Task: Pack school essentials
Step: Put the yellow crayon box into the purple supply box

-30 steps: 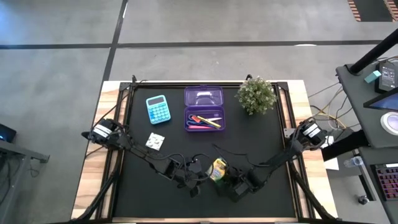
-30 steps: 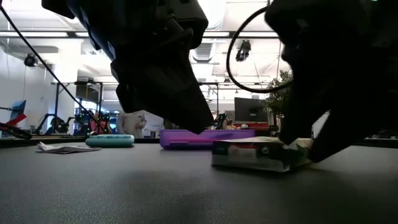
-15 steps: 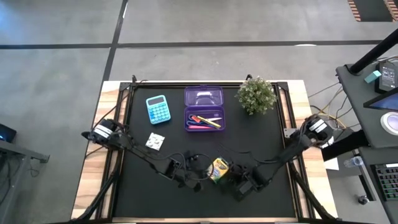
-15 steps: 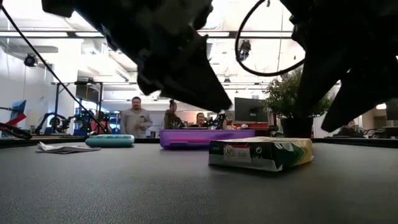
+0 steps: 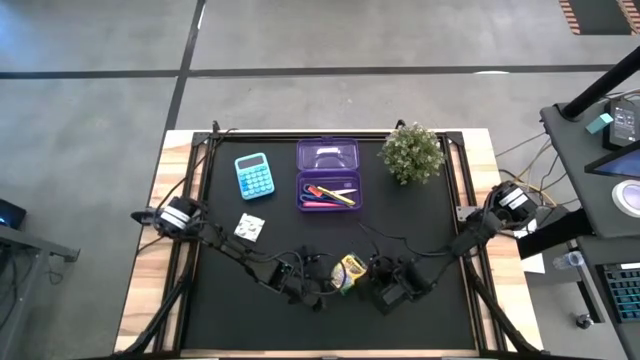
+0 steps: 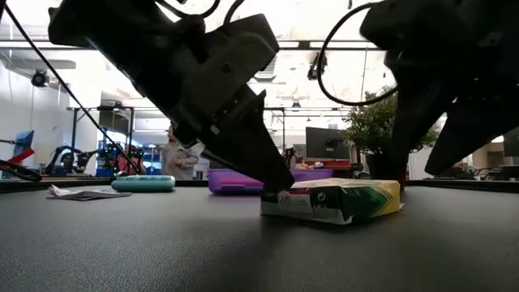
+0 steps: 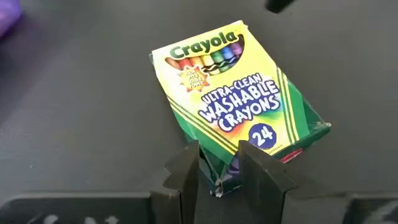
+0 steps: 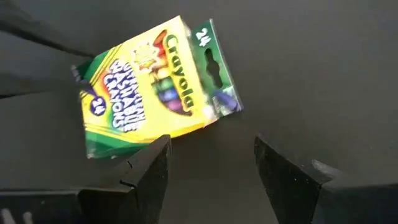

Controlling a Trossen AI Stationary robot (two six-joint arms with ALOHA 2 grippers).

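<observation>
1. The crayon box is seen lying flat on the desk, lower centre of the high view

2. One corner of the box is pinched by the left end effector, its fingers narrowly set; a deeper, squarer grip is advised before lifting toward the purple case

3. The right end effector is held wide open just beside the box, nothing gripped

A grey concrete floor crossed by dark lines surrounded the black tabletop with its pale wooden borders, while across it a bright workshop showed ceiling light strips, a monitor and a standing person.
</observation>
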